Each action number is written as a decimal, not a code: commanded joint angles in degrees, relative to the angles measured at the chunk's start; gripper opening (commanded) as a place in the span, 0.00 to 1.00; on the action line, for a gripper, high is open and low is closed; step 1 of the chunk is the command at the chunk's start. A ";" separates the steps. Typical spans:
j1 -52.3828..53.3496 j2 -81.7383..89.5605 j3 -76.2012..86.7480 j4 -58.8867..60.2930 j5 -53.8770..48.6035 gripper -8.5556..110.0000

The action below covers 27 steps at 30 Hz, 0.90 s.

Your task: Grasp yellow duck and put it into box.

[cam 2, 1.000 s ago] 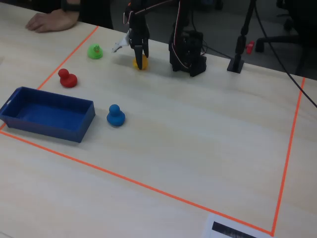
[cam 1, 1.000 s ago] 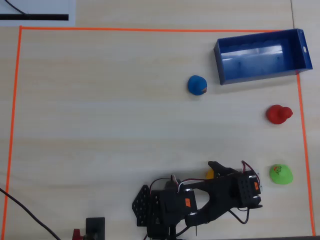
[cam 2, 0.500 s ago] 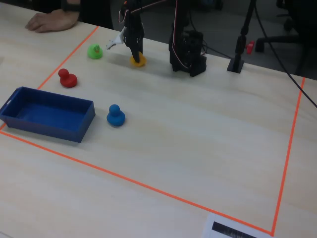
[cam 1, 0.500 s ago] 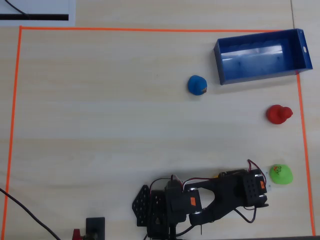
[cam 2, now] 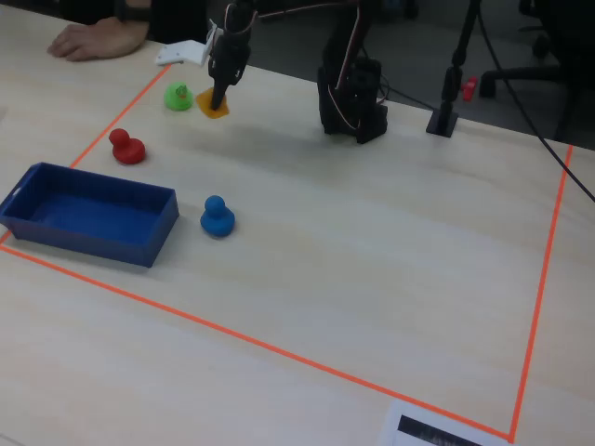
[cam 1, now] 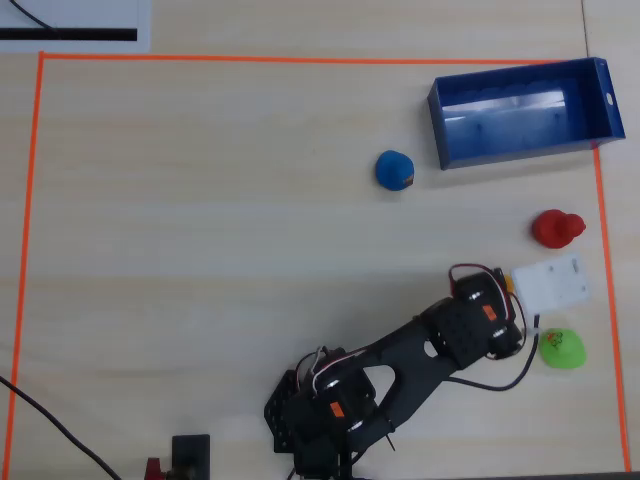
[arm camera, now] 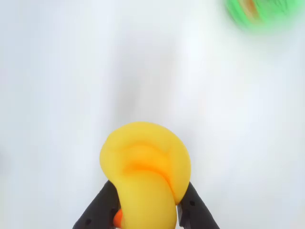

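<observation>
The yellow duck (arm camera: 145, 164) fills the lower middle of the wrist view, pinched between two black fingers (arm camera: 101, 210). My gripper (arm camera: 148, 193) is shut on it. In the fixed view the yellow duck (cam 2: 213, 103) hangs just above the table under the gripper (cam 2: 218, 97), right beside the green duck. In the overhead view the gripper (cam 1: 492, 303) covers the duck. The blue box (cam 1: 520, 142) stands at the top right there, open-topped and holding nothing; in the fixed view the box (cam 2: 93, 243) is at the lower left.
A green duck (cam 1: 561, 348) lies just right of the gripper, a red duck (cam 1: 556, 228) above it and a blue duck (cam 1: 394, 169) left of the box. Orange tape (cam 1: 603, 260) marks the work area. A person's hand (cam 2: 93, 39) rests at the table's far edge.
The arm has swung away from its base toward the green and red ducks, carrying the yellow duck up off the table. The other ducks and the box have not moved.
</observation>
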 commanded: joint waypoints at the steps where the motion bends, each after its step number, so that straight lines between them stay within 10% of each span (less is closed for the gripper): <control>1: -13.36 2.46 -6.50 -1.58 4.66 0.07; 12: -28.56 -18.28 -31.38 -12.74 9.14 0.07; 27: -23.99 -56.60 -65.30 -19.51 7.47 0.07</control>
